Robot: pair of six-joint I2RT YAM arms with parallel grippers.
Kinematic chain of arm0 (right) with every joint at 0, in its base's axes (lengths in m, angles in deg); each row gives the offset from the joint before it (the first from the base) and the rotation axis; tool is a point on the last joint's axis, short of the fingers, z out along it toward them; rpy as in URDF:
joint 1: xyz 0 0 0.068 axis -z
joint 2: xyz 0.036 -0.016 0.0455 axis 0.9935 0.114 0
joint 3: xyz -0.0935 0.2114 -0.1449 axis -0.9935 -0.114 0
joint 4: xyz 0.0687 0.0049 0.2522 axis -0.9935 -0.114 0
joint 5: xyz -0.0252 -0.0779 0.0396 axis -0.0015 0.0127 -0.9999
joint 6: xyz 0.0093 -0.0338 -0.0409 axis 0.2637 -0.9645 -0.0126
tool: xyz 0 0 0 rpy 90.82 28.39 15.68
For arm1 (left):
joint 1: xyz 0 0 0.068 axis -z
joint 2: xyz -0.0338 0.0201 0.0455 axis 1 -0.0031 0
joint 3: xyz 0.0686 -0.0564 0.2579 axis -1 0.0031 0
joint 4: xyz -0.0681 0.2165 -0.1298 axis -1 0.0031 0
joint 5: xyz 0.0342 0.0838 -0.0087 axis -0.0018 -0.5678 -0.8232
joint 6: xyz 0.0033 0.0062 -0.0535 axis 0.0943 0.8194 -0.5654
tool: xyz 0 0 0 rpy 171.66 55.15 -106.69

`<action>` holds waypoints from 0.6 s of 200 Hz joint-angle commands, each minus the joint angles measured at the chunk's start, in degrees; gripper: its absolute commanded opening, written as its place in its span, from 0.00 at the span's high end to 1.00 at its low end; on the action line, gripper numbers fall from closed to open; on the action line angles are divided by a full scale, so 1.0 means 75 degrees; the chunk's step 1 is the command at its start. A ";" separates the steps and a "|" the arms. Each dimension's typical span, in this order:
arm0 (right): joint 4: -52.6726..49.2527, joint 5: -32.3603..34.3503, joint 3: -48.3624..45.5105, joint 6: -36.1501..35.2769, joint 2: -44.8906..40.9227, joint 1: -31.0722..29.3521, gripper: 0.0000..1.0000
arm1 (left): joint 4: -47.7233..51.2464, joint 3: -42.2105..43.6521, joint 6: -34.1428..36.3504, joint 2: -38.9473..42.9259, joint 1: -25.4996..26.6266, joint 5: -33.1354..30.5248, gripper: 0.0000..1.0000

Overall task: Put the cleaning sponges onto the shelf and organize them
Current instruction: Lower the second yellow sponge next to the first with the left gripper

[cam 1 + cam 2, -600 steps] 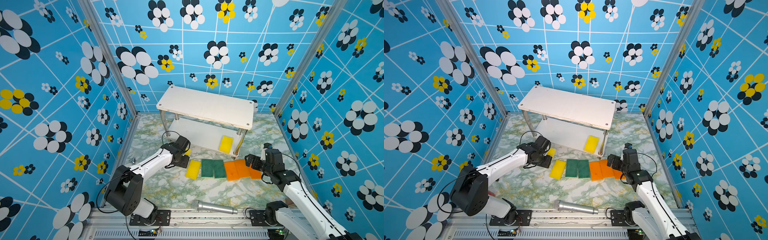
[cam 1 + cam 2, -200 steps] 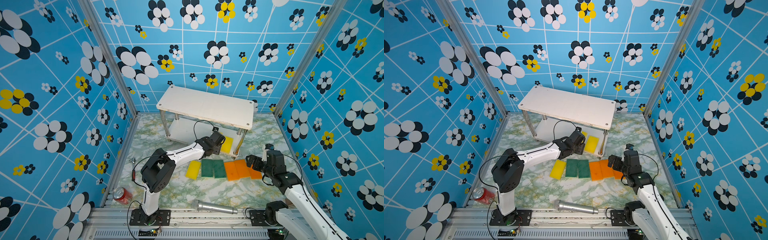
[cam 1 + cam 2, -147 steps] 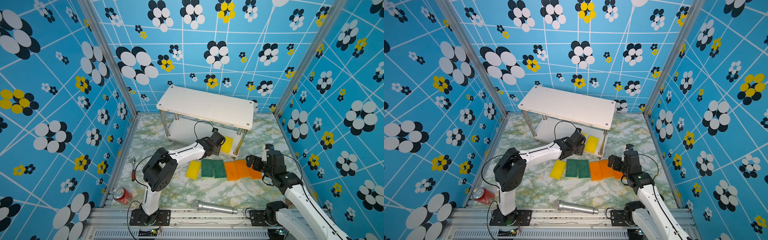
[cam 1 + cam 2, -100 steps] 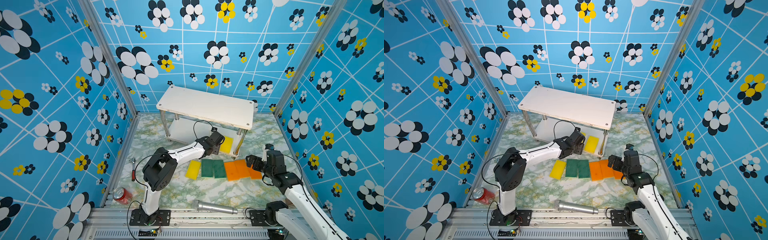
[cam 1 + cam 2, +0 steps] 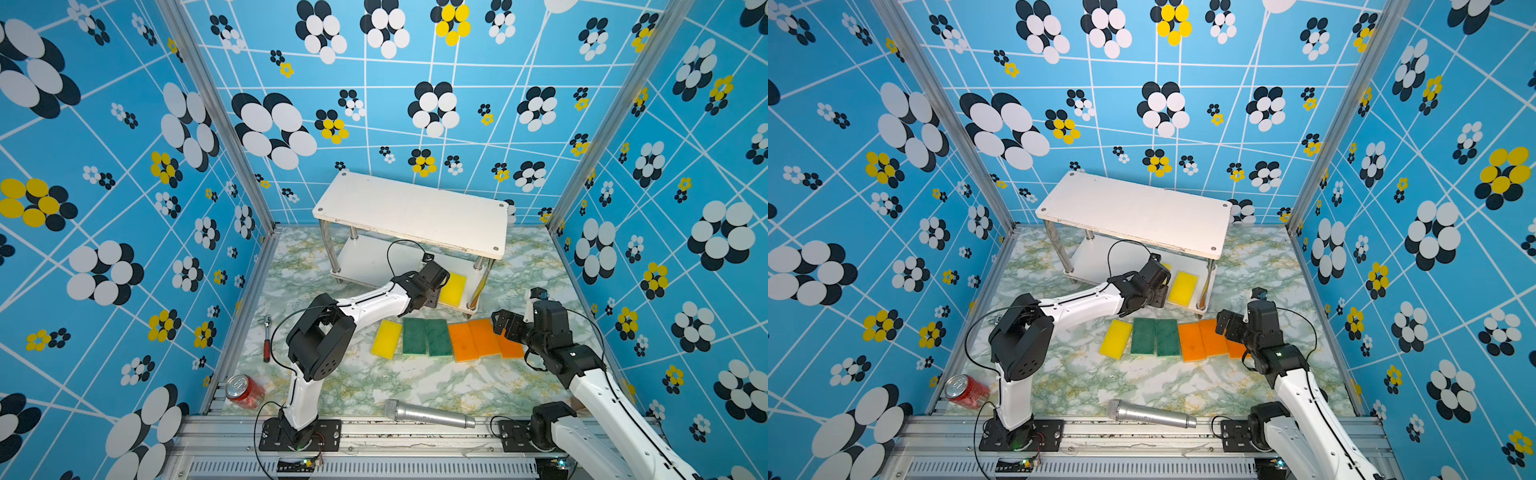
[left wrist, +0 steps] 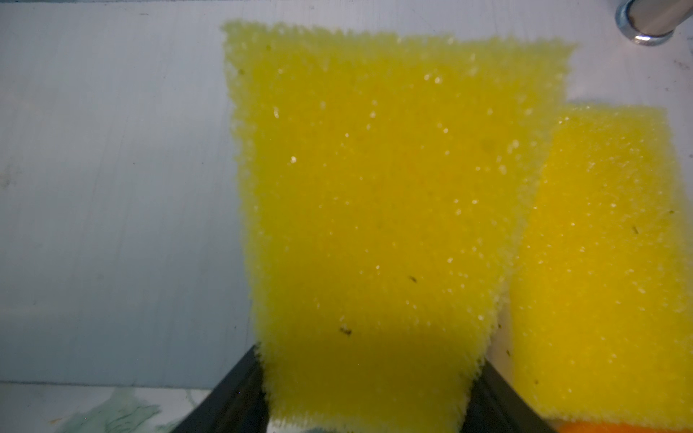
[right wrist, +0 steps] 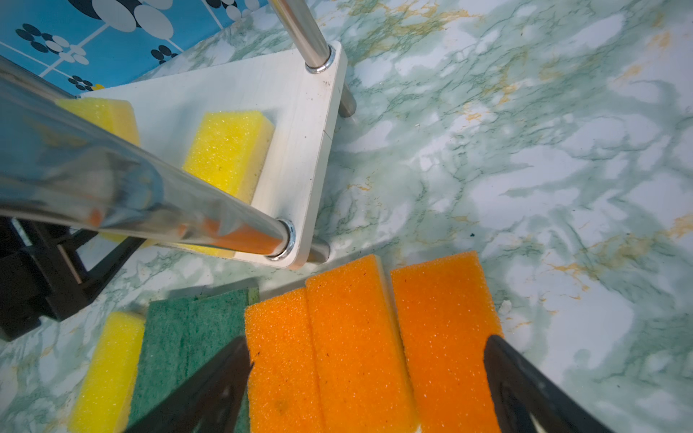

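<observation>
**Yellow sponge going onto the shelf**

My left gripper is clamped on one end of the yellow sponge. It holds the sponge over the shelf's lower board, just beside another yellow sponge lying there. I cannot tell whether the held one touches the board. My right gripper hangs empty, jaws wide apart, above three orange sponges on the table. Next, I judge, I should lower, release square to its neighbour, and back out clear of the metal post.
</observation>
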 commanded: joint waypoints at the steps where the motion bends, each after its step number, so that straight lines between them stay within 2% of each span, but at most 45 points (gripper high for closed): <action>1: -0.0137 0.0100 -0.0117 0.0051 -0.0076 0.0061 0.01 | 0.0197 -0.0233 -0.0089 -0.0210 -0.0057 0.0026 0.30; 120: -0.0140 0.0091 -0.0106 0.0051 -0.0081 0.0055 0.01 | 0.0232 -0.0220 -0.0197 -0.0330 -0.0065 0.0028 0.24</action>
